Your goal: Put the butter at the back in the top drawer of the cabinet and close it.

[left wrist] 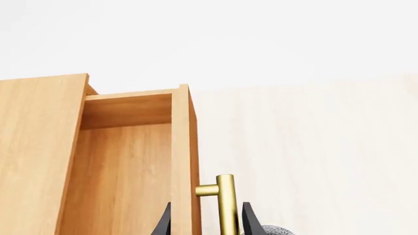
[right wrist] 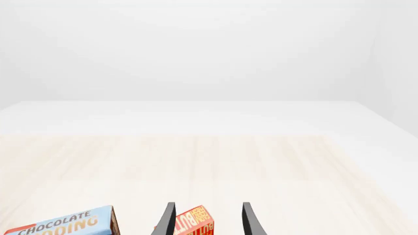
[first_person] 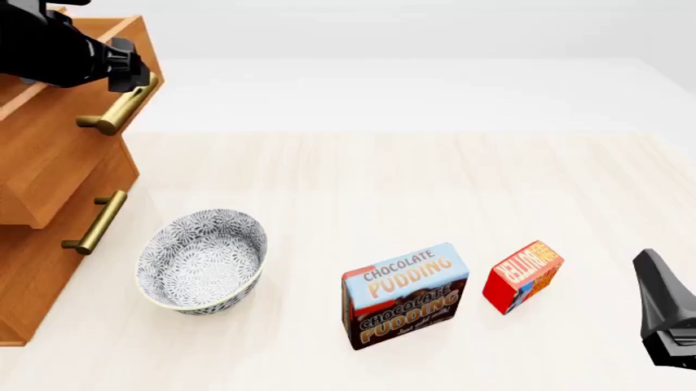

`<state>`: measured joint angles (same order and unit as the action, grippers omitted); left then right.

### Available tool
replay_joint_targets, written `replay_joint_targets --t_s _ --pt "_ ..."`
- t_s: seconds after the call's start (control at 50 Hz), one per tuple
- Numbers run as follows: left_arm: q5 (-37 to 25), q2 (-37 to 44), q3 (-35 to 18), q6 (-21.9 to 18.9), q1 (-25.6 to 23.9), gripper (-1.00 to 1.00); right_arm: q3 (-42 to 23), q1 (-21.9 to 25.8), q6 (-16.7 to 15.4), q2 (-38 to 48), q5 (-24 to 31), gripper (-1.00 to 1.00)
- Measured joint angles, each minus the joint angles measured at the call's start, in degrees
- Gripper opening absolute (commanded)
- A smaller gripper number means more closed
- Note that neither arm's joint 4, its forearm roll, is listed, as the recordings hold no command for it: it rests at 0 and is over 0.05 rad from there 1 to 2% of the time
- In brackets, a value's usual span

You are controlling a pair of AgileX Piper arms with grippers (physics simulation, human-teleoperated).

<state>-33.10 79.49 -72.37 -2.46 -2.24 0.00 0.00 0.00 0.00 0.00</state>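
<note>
The cabinet (first_person: 49,163) stands at the table's left edge with its top drawer (left wrist: 124,161) pulled out, showing a bare light-wood interior. My left gripper (left wrist: 205,215) is open, its fingers on either side of the drawer's brass handle (left wrist: 225,200). From the front it sits high at the left (first_person: 129,72) on that handle. The butter (first_person: 522,275), a small red box, lies on the table right of the middle. My right gripper (first_person: 653,273) is open near the right edge, apart from the butter. Its wrist camera shows the butter (right wrist: 196,223) ahead between the fingers.
A blue-and-brown chocolate pudding box (first_person: 405,295) stands just left of the butter. A patterned grey bowl (first_person: 201,259) sits near the cabinet's lower drawers, whose brass handle (first_person: 96,221) sticks out toward it.
</note>
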Motion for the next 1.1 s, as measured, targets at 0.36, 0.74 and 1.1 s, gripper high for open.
replay_joint_targets --t_s 0.36,0.74,1.1 --pt "0.2 -0.1 0.1 1.7 -1.0 1.0 0.0 0.0 0.0 0.0 0.0 1.0" --pt "0.6 -0.1 0.2 3.5 -2.2 1.0 0.0 0.0 0.0 0.0 0.0 1.0" --pt "0.8 -0.1 0.3 5.3 -3.2 1.0 0.0 0.0 0.0 0.0 0.0 1.0"
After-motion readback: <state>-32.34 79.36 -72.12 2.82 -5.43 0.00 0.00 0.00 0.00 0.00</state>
